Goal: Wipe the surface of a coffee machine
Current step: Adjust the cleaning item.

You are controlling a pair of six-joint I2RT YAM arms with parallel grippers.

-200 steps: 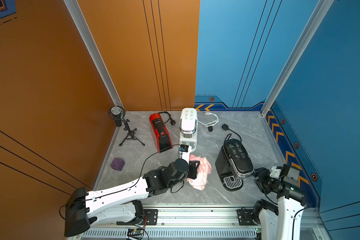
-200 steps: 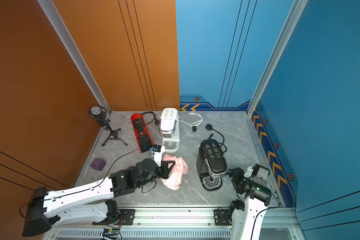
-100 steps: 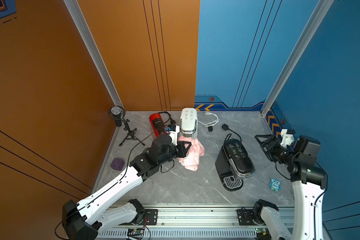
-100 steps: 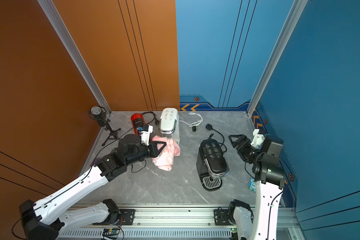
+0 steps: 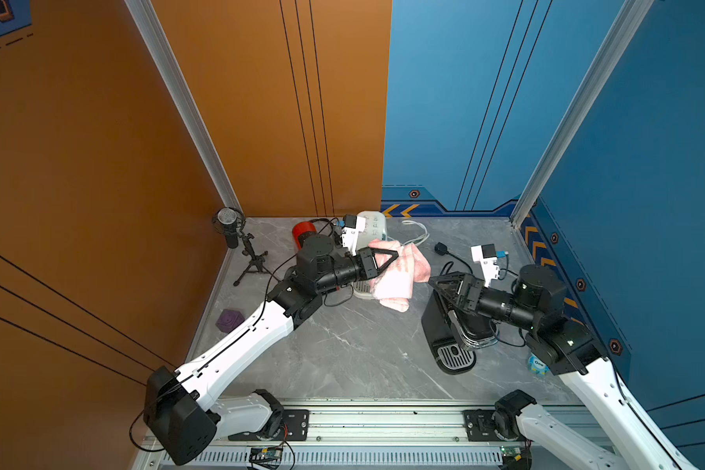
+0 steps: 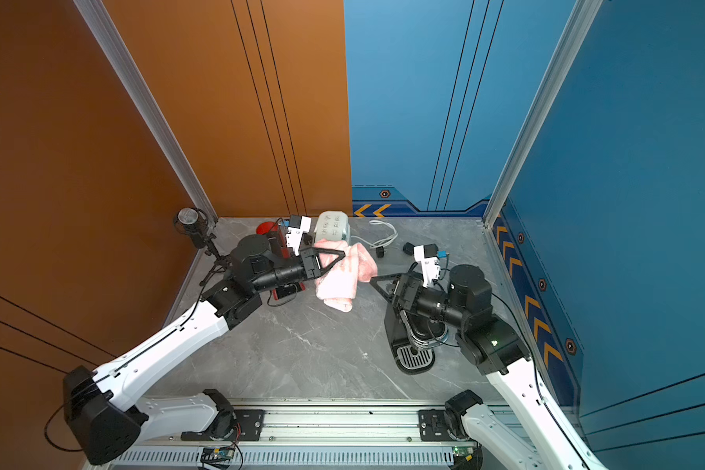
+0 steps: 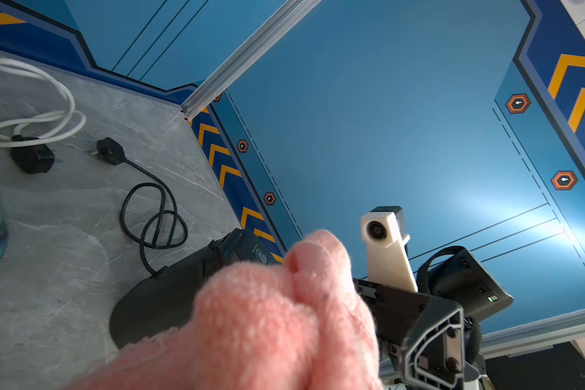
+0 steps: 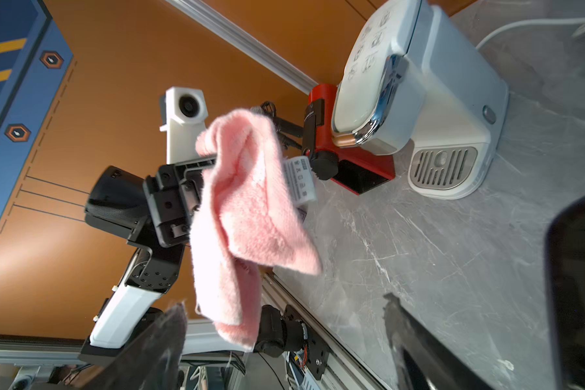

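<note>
Your left tool (image 5: pixel 391 260) was closed on the pink towel (image 5: pixel 399 280) and held it up in the air, in front of the white coffee machine (image 5: pixel 373 224) that stood at the back edge of the desk (image 5: pixel 363 346). Your right tool (image 5: pixel 438 285) had its jaws wide apart and held nothing. It hung over the black coffee machine (image 5: pixel 436 325), which stood near the right edge of the desk with its drip tray (image 5: pixel 456 360) toward the front edge. The towel and the right tool were near; I could not tell if they touched.

The right wrist view showed what the top views hid: the towel hung loose from the left tool in folds, with a white label (image 8: pixel 301 179) at its side. It also showed the front of the white machine with its drip grid (image 8: pixel 443 162), and the red coffee machine (image 8: pixel 365 165) just beside it. In both top views your left arm (image 5: pixel 253 337) covered most of the red machine, and your right arm (image 5: pixel 546 325) covered the top of the black one.

In the left wrist view the towel filled the lower part. Beyond it lay a coiled black cord (image 7: pixel 156 216) and a white cable (image 7: pixel 65 101), toward the back edge.

The top views gave the rest: a microphone (image 5: pixel 228 221) at the back left corner, a purple object (image 5: pixel 229 318) by the left edge, and a small blue and white thing (image 5: pixel 538 364) by the right edge.
</note>
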